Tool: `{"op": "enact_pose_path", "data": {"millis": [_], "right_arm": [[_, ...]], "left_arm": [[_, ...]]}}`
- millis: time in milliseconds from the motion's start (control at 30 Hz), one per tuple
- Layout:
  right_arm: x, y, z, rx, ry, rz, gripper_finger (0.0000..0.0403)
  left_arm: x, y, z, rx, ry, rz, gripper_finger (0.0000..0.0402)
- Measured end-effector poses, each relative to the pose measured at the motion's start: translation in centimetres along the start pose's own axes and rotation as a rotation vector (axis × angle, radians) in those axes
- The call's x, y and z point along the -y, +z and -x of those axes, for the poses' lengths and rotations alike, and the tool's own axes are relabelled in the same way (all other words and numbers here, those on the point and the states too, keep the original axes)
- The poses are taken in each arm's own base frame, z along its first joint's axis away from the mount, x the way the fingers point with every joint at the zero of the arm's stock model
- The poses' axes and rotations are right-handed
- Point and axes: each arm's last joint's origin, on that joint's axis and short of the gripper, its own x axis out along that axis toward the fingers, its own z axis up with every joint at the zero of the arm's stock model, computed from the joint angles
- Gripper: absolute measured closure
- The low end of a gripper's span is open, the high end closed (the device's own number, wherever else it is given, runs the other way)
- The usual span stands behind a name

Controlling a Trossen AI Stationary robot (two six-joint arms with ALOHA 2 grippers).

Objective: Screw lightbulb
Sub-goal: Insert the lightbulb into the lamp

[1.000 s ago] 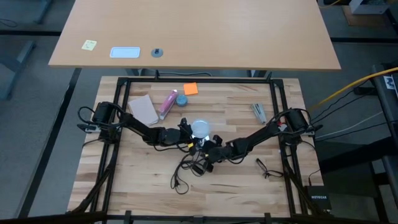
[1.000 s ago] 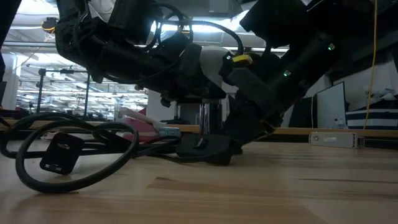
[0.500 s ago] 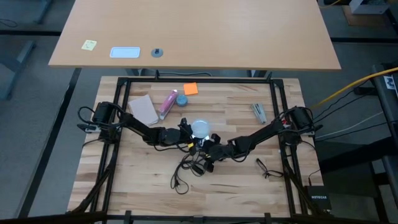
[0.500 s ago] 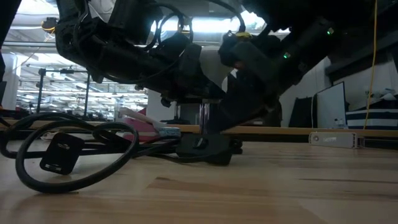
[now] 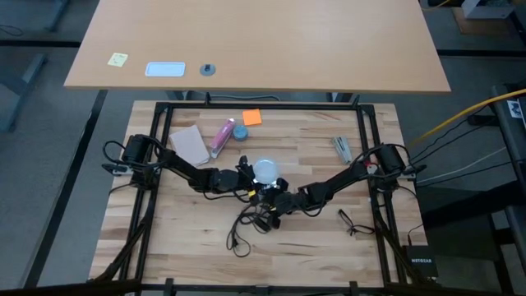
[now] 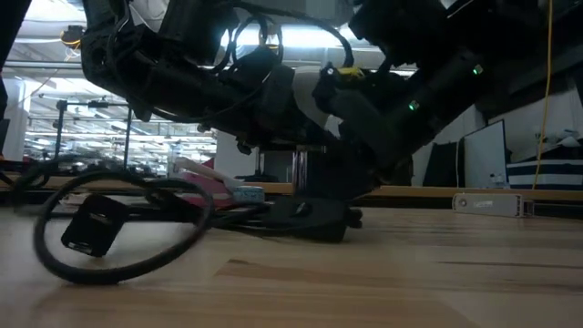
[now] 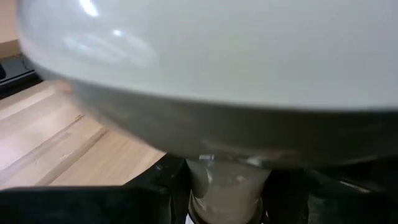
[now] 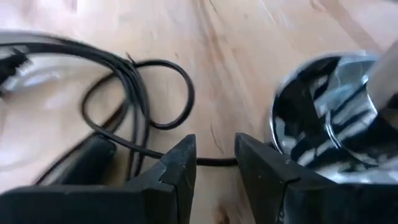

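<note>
The frosted white lightbulb (image 5: 265, 170) stands globe-up at the table's middle, above the shiny silver lamp base (image 8: 333, 124). Its globe (image 7: 205, 56) fills the left wrist view. My left gripper (image 5: 257, 178) reaches in from the left and is shut on it. My right gripper (image 5: 274, 200) comes from the right, slanting down to the table just near of the base. Its fingers (image 8: 214, 168) stand a narrow gap apart on bare wood. The lamp's black cord (image 8: 140, 81) crosses just beyond their tips. The joint between bulb and lamp is hidden. My left gripper pinches the bulb's narrow neck (image 7: 227, 183), just under the globe, between its two fingers. The fingers come nearly level from the table's left. The bulb stands upright with its globe on top. My right gripper is close to the cord and the base's rim; whether it touches either cannot be told.
The cord's loops (image 5: 245, 224) and inline switch (image 6: 91, 228) lie near of the lamp. A tan pad (image 5: 190, 145), pink tube (image 5: 222, 136), small blue round object (image 5: 239, 131) and orange note (image 5: 251, 117) lie far left. A metal piece (image 5: 342, 148) and small cable (image 5: 352, 222) lie on the right.
My right gripper has rolled and tipped at the wrist and edged a little toward the table's left beside the lamp base. The cord's near loop and its switch have slid a little along the table. The bulb has stayed where it was.
</note>
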Motion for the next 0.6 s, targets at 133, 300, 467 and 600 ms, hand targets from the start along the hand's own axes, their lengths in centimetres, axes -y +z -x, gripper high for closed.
{"op": "enact_pose_path", "data": {"millis": [133,300,467,600], "right_arm": [[0.2,-0.4,0.0,-0.038,-0.042,-0.025,0.0282],[0.6,-0.8,0.1,-0.075,-0.099,-0.063,0.0282],[0.9,-1.2,0.3,-0.109,-0.159,-0.134,0.0282],[1.1,-1.4,0.5,-0.121,-0.195,-0.169,0.0282]], "left_arm": [[0.0,0.0,0.0,-0.001,-0.001,-0.001,0.026],[0.0,0.0,0.0,0.0,0.003,0.0,0.026],[0.0,0.0,0.0,0.001,0.005,0.001,0.026],[0.0,0.0,0.0,0.001,0.005,0.002,0.026]]}}
